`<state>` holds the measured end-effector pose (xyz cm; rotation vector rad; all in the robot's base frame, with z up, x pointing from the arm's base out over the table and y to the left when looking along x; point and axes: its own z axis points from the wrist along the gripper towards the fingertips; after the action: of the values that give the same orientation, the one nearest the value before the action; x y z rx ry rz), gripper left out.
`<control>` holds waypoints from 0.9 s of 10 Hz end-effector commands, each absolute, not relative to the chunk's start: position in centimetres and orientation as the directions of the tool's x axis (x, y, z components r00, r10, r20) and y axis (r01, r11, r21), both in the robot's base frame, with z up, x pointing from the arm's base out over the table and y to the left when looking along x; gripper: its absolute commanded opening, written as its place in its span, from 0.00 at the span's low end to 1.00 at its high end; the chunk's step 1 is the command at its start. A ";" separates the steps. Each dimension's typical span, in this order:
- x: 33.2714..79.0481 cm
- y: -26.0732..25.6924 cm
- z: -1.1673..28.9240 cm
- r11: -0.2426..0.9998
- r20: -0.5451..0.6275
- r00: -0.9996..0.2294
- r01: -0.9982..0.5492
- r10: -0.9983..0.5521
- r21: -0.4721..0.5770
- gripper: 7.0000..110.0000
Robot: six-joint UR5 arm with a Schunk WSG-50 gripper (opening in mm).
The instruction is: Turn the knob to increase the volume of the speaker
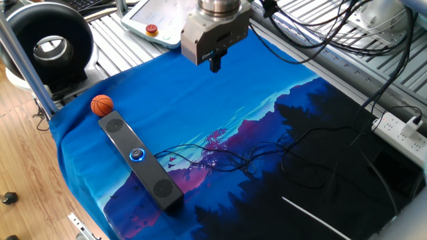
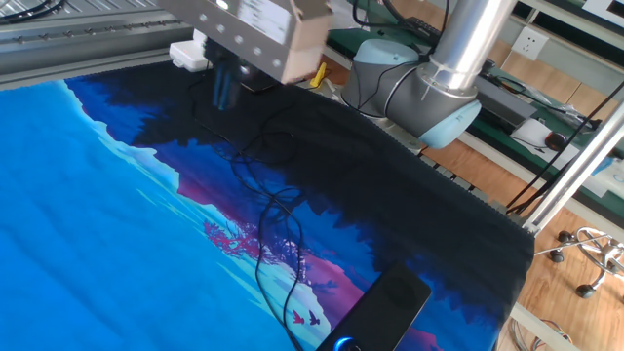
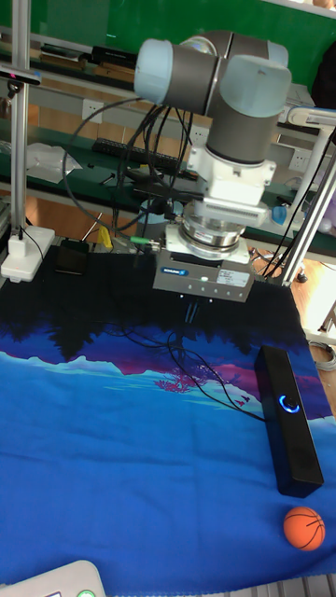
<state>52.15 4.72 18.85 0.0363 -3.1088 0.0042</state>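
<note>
The speaker (image 1: 140, 163) is a long black bar lying on the blue cloth at the front left. It also shows in the tall fixed view as speaker (image 3: 290, 420), and only its end (image 2: 387, 302) shows in the other fixed view. The knob (image 1: 137, 155) glows blue midway along its top; knob (image 3: 289, 403) and the knob's glow (image 2: 343, 343) show too. My gripper (image 1: 215, 63) hangs high over the cloth's far side, well away from the speaker. Its fingers are pressed together with nothing between them. The gripper (image 2: 224, 88) shows again over the dark part of the cloth.
A small orange basketball (image 1: 101, 105) sits against the speaker's far end. Thin black cables (image 1: 227, 157) trail across the middle of the cloth. A big black ring-shaped device (image 1: 47, 43) and a pendant (image 1: 153, 23) stand beyond the cloth. A power strip (image 1: 393, 127) lies at the right.
</note>
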 end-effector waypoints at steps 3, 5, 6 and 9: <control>49.8 7.9 18.6 0.991 0.056 -0.990 -0.130 -0.130 0.010 0.00; 48.5 10.0 18.2 0.983 0.063 -0.982 -0.174 -0.177 0.052 0.00; 48.1 11.1 17.8 0.982 0.052 -0.982 -0.177 -0.180 0.065 0.00; 47.3 10.9 17.5 0.983 0.071 -0.981 -0.180 -0.182 0.040 0.00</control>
<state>48.19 10.00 17.64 0.2621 -3.0676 -0.0333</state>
